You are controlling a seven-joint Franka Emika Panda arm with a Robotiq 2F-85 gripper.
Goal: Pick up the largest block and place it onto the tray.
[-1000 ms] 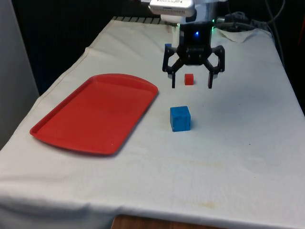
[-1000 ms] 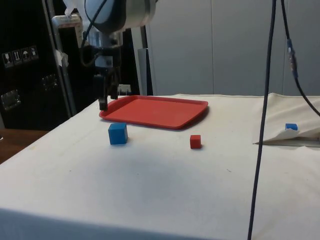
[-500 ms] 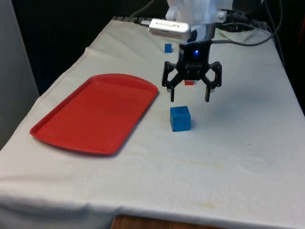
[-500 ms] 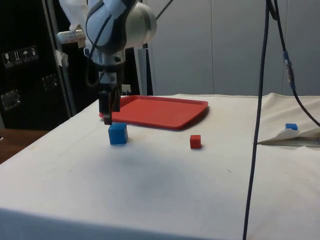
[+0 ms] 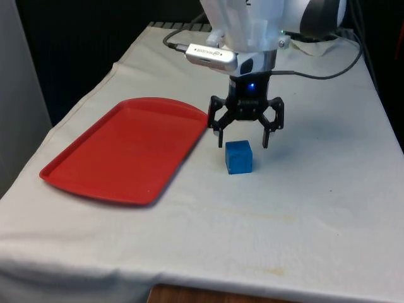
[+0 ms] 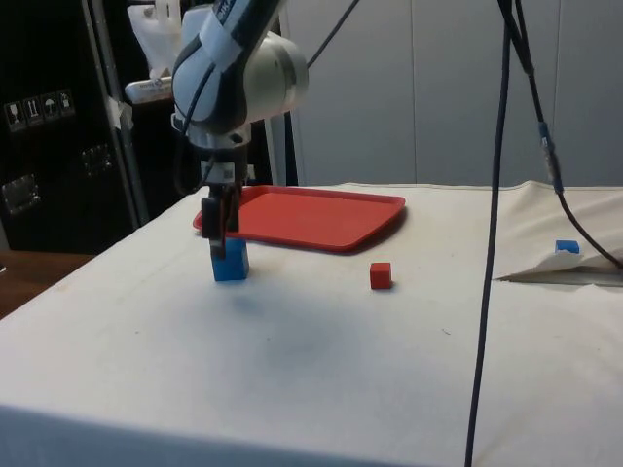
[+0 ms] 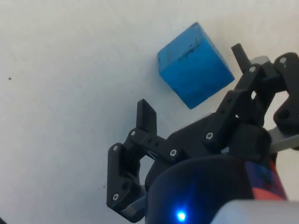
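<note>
The tool [image 5: 243, 137] has descended, fingers spread wide, to just above the large blue block [image 5: 238, 156]. Grasp is imminent; the red tray [image 5: 126, 148] awaits.

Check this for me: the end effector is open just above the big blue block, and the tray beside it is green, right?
Not quite. The tray is red, as the front view shows. The rest holds: the end effector is open just above the big blue block.
</note>
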